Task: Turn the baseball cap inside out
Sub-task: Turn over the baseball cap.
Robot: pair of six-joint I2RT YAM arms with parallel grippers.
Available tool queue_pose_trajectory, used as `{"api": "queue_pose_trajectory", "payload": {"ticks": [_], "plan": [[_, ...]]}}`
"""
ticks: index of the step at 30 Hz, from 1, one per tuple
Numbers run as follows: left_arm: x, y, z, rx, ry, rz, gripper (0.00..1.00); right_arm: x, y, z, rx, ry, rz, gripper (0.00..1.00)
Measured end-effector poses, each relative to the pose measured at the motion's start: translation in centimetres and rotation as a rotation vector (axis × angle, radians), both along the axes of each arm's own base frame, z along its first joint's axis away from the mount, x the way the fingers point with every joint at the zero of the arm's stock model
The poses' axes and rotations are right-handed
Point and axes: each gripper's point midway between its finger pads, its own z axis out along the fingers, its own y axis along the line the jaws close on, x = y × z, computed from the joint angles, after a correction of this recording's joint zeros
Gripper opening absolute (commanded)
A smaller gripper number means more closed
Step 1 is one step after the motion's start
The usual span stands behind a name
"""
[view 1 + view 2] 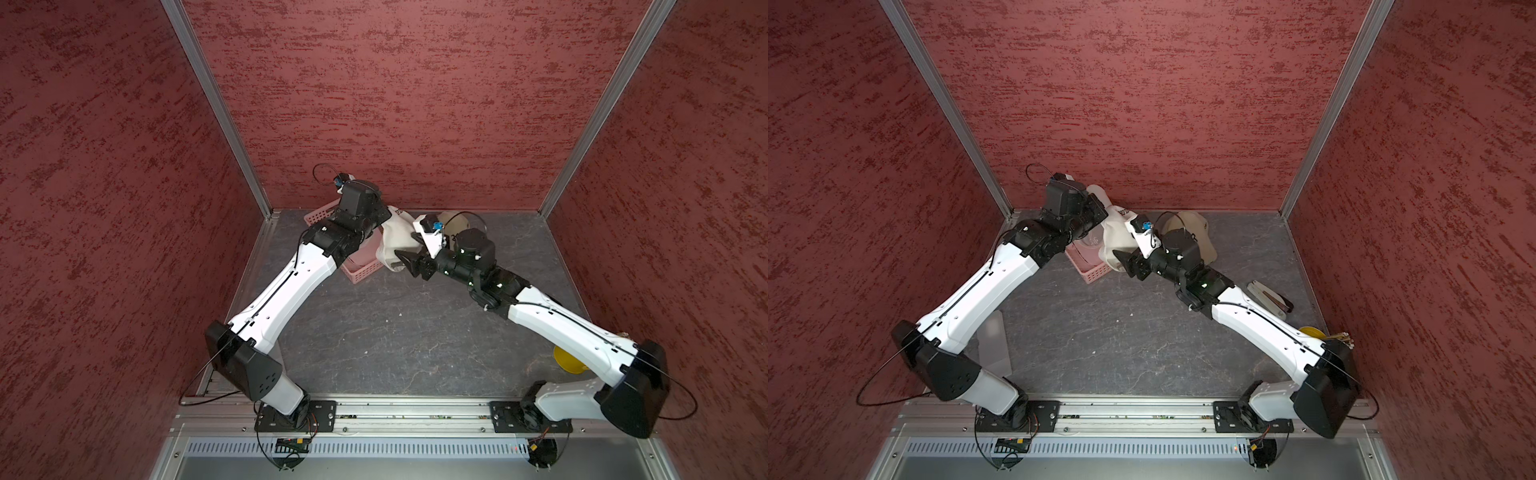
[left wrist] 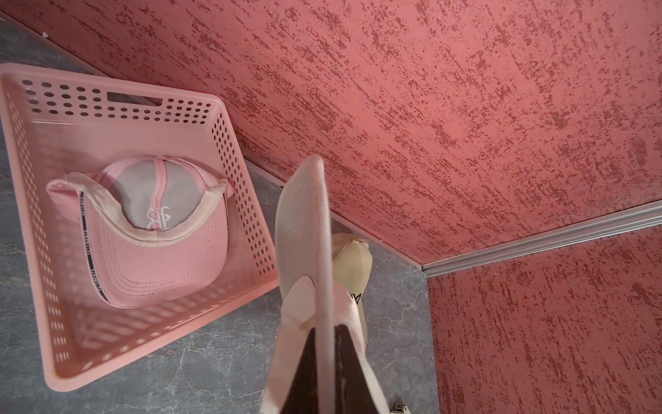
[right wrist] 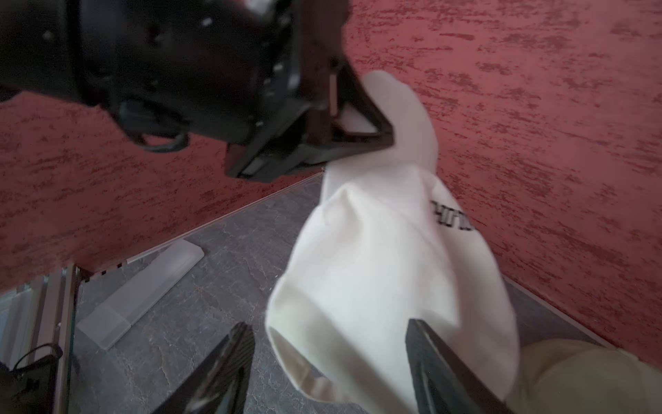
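The white cap (image 1: 390, 245) is held clear of the bench (image 1: 395, 332) at the far side, a little left of centre, just above the near right corner of the pink basket (image 2: 53, 100). The left hand (image 2: 327, 372) is clamped shut on the brim (image 2: 308, 233), which is seen edge-on in the left wrist view, so that the crown (image 3: 376, 269) hangs free towards the right hand (image 3: 329, 355). The jaws of the right hand are spread apart and nothing is gripped by them; the lower part of the crown is seen between the two fingers, but whether cloth is touched cannot be told. Black lettering is shown on the outer face of the crown, so the cap is judged not yet turned. The step in hand is taken to be the turning of the crown itself. For the next move, the brim would need to be kept firmly pinched while the soft crown is pushed or drawn through the opening, whose rim lies by the right fingers. A pink cap (image 2: 161, 261) lies in the basket and a beige cap (image 1: 1187, 220) rests on the bench beyond the right arm; neither needs to be disturbed.
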Motion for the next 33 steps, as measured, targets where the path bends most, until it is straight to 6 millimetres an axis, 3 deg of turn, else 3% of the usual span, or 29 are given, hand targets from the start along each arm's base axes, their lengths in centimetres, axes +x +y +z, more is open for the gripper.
{"api": "queue_pose_trajectory", "payload": {"ticks": [4,8,10,15,17,24,26,31,33], "plan": [[-0.3,-1.1,-1.2,0.016,0.035,-0.013,0.0,0.6,2.0,-1.0,-0.038,-0.073,-0.022,0.73],[-0.6,-1.5,-1.6,0.012,0.054,-0.02,0.0,2.4,1.9,-1.0,-0.041,-0.126,-0.108,0.73],[-0.7,-1.8,-1.5,-0.004,0.057,-0.028,0.0,3.1,1.7,-0.9,-0.039,-0.143,-0.142,0.69],[-1.4,-1.8,-2.2,-0.049,0.083,-0.045,0.0,4.2,0.9,-0.8,-0.022,-0.142,-0.189,0.25],[-1.7,-1.6,-2.5,-0.061,0.087,-0.044,0.0,4.5,0.6,-0.8,-0.007,-0.129,-0.186,0.15],[-2.3,-1.5,-2.9,-0.136,0.098,-0.069,0.0,3.7,0.4,-0.8,0.012,-0.075,-0.1,0.04],[-2.4,-1.9,-2.7,-0.146,0.093,-0.098,0.19,3.4,0.0,-0.7,0.012,-0.057,-0.069,0.03],[-2.7,-1.2,-2.1,-0.053,0.057,-0.216,0.35,4.2,-2.2,-0.9,0.024,0.003,-0.03,0.01],[-2.7,-0.2,-1.8,0.028,0.034,-0.265,0.37,4.5,-3.1,-1.4,0.029,0.04,-0.01,0.0]]}}
